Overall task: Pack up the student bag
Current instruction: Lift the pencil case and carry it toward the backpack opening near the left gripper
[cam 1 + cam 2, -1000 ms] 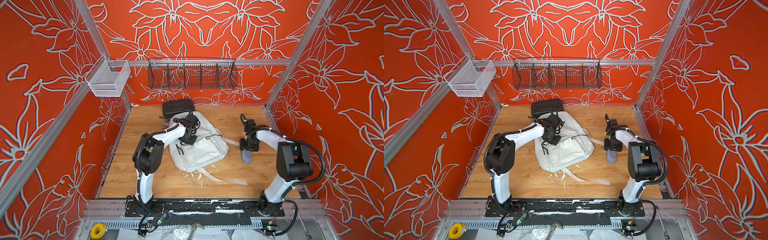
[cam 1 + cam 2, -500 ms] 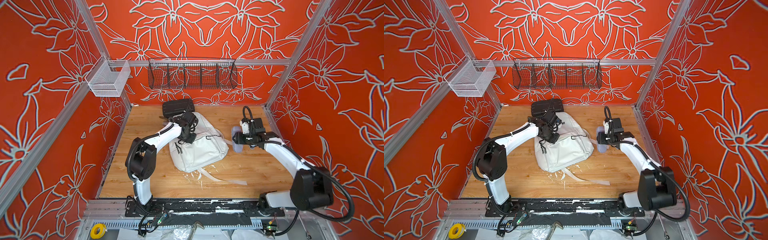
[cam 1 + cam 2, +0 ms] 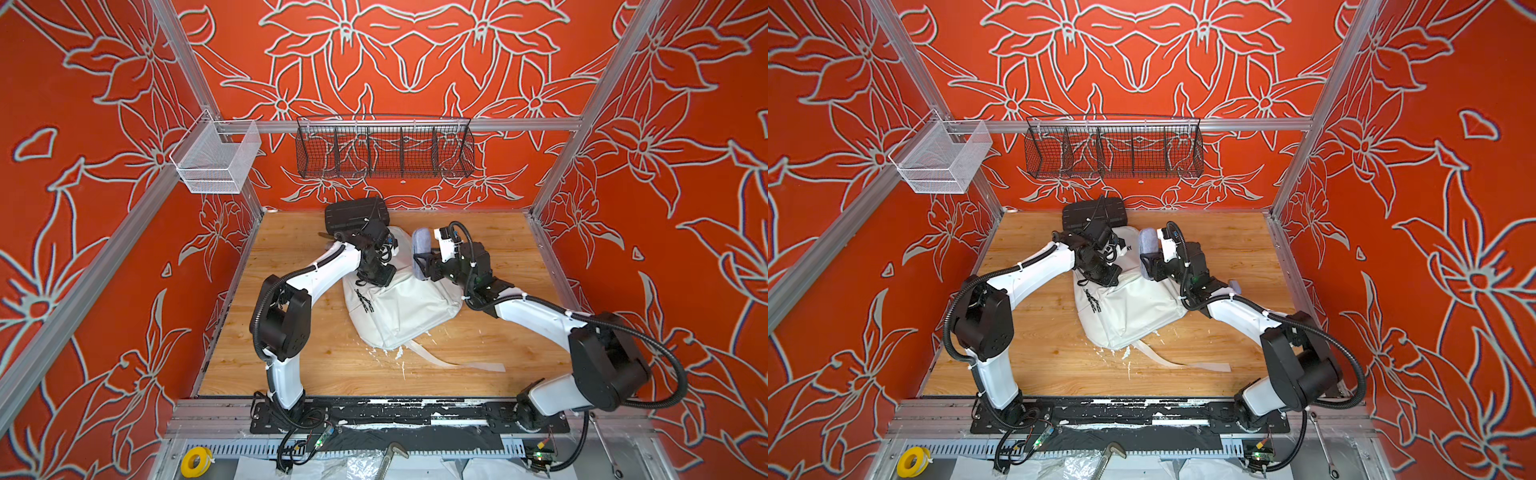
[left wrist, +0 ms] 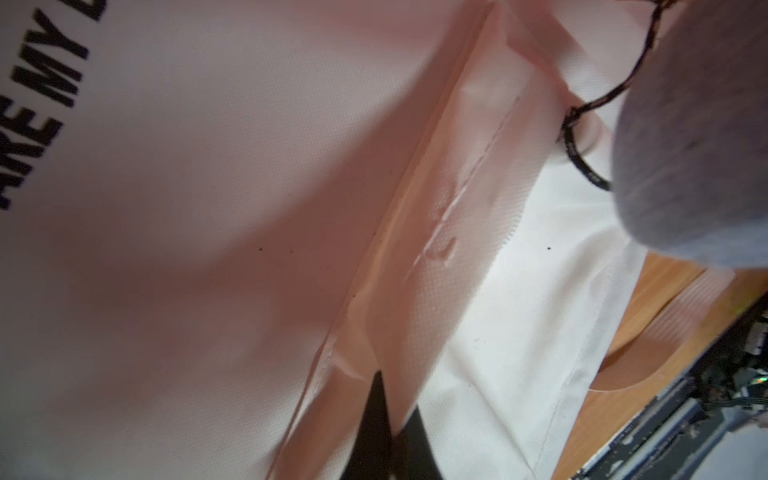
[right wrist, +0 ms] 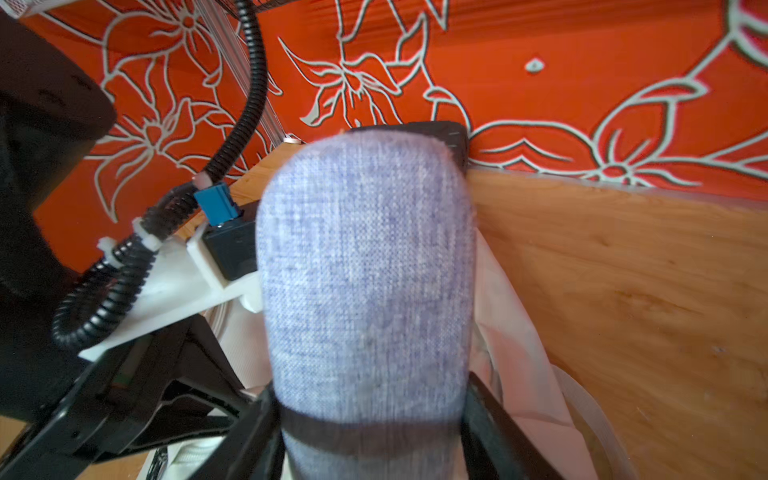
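The left jaws pinch the student bag's [image 3: 399,307] edge, seemingly holding it open while the right jaws clamp a grey pouch [image 5: 365,270].

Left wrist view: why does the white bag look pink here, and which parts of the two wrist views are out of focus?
Left wrist view: the bag looks pink, probably from light reflected off the red walls; the grey pouch at the edge is blurred. Right wrist view: the grey pouch shows sharp weave mid-length and goes soft at its near end.
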Tool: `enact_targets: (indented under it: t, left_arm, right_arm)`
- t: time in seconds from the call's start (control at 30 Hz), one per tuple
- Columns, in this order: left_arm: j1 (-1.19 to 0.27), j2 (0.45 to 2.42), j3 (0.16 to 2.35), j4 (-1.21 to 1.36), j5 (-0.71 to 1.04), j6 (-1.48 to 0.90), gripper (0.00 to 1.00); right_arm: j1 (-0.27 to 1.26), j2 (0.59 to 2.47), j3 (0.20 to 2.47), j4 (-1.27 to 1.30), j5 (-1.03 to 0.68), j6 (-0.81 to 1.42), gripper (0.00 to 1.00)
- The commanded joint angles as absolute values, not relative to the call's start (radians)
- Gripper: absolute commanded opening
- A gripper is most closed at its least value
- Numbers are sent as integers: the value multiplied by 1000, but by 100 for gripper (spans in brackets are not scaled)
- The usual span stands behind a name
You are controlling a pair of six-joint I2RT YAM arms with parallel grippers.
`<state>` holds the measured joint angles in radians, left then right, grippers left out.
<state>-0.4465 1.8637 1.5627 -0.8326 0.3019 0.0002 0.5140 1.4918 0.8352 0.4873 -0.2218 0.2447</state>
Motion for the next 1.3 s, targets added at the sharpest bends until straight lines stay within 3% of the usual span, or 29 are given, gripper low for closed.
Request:
enact_targets:
  t: [0.0, 0.23, 0.43, 0.87, 1.1, 1.17, 1.27]
  left_arm:
    - [-424, 1856, 1616, -843, 434, -27, 0]
    - [-416, 1871, 1644, -872, 463, -32, 0]
    - [-416, 1891, 1673, -898, 501, -26, 0]
    - [-405, 1866, 1589, -845, 514, -46, 0]
    - [-381, 1740, 1420, -612, 456, -98, 31]
    - [-380, 1715, 1403, -573, 457, -93, 45]
    - [-380, 1661, 1352, -479, 450, -92, 54]
  right_arm:
    - [545, 1518, 800, 765, -196, 283, 34]
    - [611, 1627, 764, 1000, -210, 225, 32]
    - [647, 1770, 712, 1394, -140, 189, 29]
    - [643, 1911, 761, 1409, -207, 48, 31]
    - [629, 1889, 776, 1211, -270, 80, 29]
    - [629, 1892, 788, 1181, -273, 77, 29]
    - [625, 1890, 812, 1119, -292, 62, 29]
